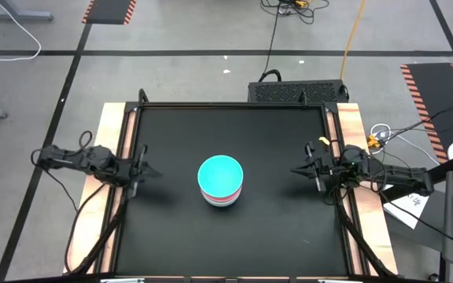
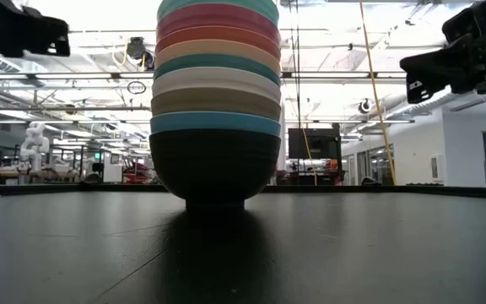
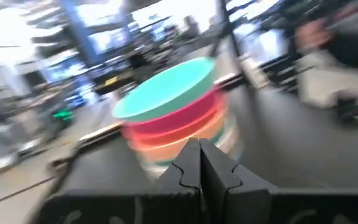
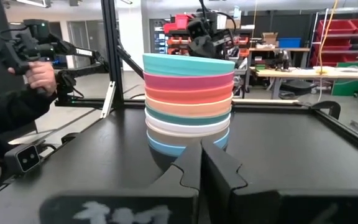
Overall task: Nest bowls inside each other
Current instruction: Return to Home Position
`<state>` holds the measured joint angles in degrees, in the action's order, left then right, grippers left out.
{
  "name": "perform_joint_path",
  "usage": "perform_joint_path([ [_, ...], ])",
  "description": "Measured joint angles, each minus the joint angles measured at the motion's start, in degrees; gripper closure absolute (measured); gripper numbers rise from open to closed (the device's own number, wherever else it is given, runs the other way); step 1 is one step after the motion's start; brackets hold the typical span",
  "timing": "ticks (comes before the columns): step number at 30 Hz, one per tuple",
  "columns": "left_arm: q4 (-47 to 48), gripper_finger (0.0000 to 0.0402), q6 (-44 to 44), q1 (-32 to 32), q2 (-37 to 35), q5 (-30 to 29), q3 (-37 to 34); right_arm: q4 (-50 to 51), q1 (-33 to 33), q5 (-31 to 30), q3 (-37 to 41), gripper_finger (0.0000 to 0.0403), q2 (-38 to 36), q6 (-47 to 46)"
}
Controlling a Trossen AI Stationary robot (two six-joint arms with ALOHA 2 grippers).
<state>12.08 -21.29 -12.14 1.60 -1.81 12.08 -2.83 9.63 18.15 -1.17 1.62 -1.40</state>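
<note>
Black table (image 1: pixel 171 236) bears one stack of bowls (image 1: pixel 220 181) at the frame's centre, turquoise on top. Nesting looks finished; I judge only parking the arms is left. At mid-left the left gripper (image 1: pixel 149 171) and at mid-right the right gripper (image 1: pixel 297 170) are pressed together, empty, well apart from the stack. A person's hand (image 4: pixel 40 76) shows beyond the table; nothing blocks the arms.

Nine stacked bowls (image 2: pixel 216 84), one table (image 1: pixel 171 236), one left arm (image 1: pixel 85 161), one right arm (image 1: pixel 384 171).

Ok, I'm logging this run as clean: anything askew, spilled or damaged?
Only slightly: the turquoise bowl topping the stack mid-table seems tilted, its band taller on one side. Nothing spilled or broken. The left gripper and right gripper wait aside.
</note>
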Motion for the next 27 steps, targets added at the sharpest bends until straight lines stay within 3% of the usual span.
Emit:
perform_joint_path([
  [4,2.8,0.0402,3.2,-1.3,-1.4,7.0,0.0,0.0,0.0,0.1,0.0,0.0403,0.4,-0.9],
  [27,1.4,0.0390,2.3,-2.9,-1.3,4.8,0.0,-0.7,0.0,3.2,0.0,0.0403,0.8,-2.4],
])
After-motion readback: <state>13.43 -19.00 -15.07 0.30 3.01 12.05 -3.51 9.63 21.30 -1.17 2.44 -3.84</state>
